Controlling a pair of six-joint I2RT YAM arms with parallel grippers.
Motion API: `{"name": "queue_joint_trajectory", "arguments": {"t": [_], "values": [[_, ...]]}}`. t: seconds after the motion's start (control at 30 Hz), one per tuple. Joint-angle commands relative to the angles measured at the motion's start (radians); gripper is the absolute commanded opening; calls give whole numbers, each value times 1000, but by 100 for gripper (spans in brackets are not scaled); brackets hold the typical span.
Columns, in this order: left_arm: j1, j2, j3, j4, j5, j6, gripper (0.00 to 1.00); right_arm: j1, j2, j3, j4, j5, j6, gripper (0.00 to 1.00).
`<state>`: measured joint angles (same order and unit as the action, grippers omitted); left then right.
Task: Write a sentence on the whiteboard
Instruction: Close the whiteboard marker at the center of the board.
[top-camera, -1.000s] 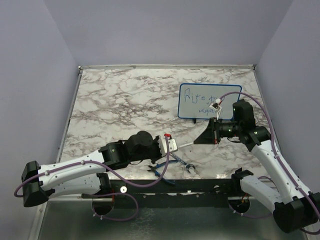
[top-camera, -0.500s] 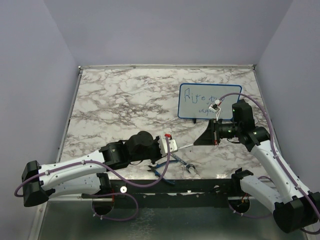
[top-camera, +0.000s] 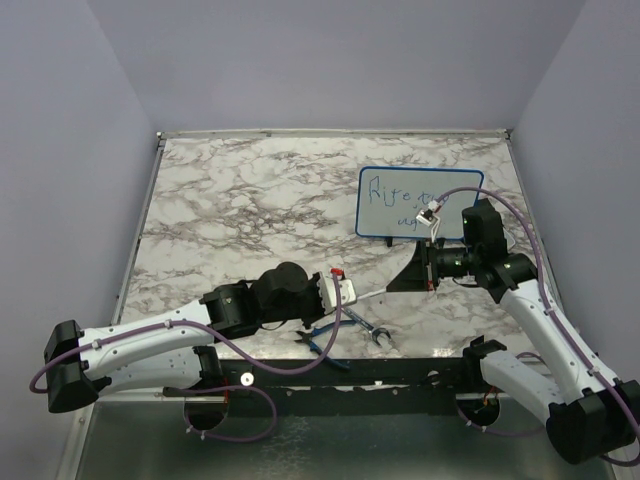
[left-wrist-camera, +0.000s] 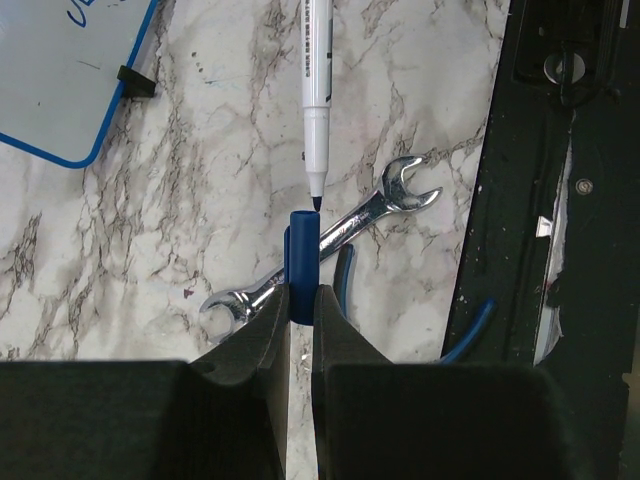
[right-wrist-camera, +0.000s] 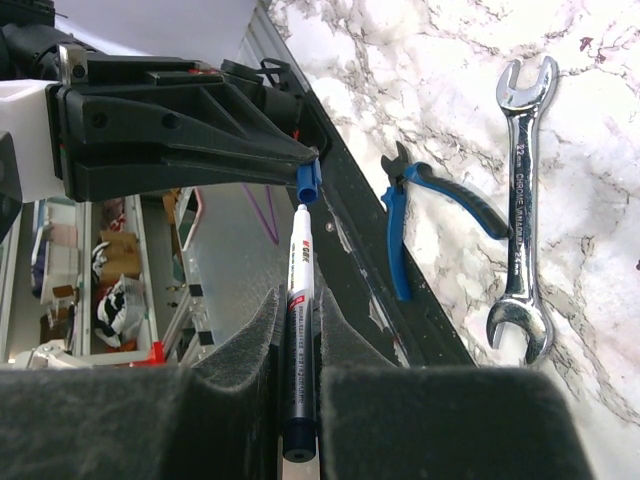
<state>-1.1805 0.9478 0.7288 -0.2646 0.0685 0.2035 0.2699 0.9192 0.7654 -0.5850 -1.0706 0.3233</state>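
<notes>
The whiteboard (top-camera: 420, 205) lies flat at the back right of the table, and its blue-framed corner shows in the left wrist view (left-wrist-camera: 70, 90). The sentence (top-camera: 397, 193) is a thin blue scrawl in two short lines on it. My left gripper (top-camera: 347, 292) is shut on a blue marker cap (left-wrist-camera: 302, 262), whose open end points away from the fingers. My right gripper (top-camera: 408, 277) is shut on the white marker (right-wrist-camera: 300, 290). The marker (left-wrist-camera: 316, 90) points its bare tip at the cap's mouth, just short of it. The cap also shows in the right wrist view (right-wrist-camera: 309, 181).
A steel wrench (left-wrist-camera: 335, 232) and blue-handled pliers (right-wrist-camera: 440, 205) lie on the marble under the two grippers, near the table's front edge. The black base rail (left-wrist-camera: 560, 200) runs along that edge. A small black clip (left-wrist-camera: 135, 82) sits on the whiteboard's near edge.
The right arm has shifted very slightly with the marker. The left arm and cap have not visibly moved.
</notes>
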Motion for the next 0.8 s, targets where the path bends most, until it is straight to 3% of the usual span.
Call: {"name": "queue_joint_trajectory", "arguments": {"t": [0.0, 0.77], "values": [[-6, 7, 32, -2, 33, 12, 0, -1, 2, -12, 23, -29, 7, 1], [-7, -8, 34, -11, 37, 14, 0, -1, -1, -16, 52, -12, 24, 1]]}}
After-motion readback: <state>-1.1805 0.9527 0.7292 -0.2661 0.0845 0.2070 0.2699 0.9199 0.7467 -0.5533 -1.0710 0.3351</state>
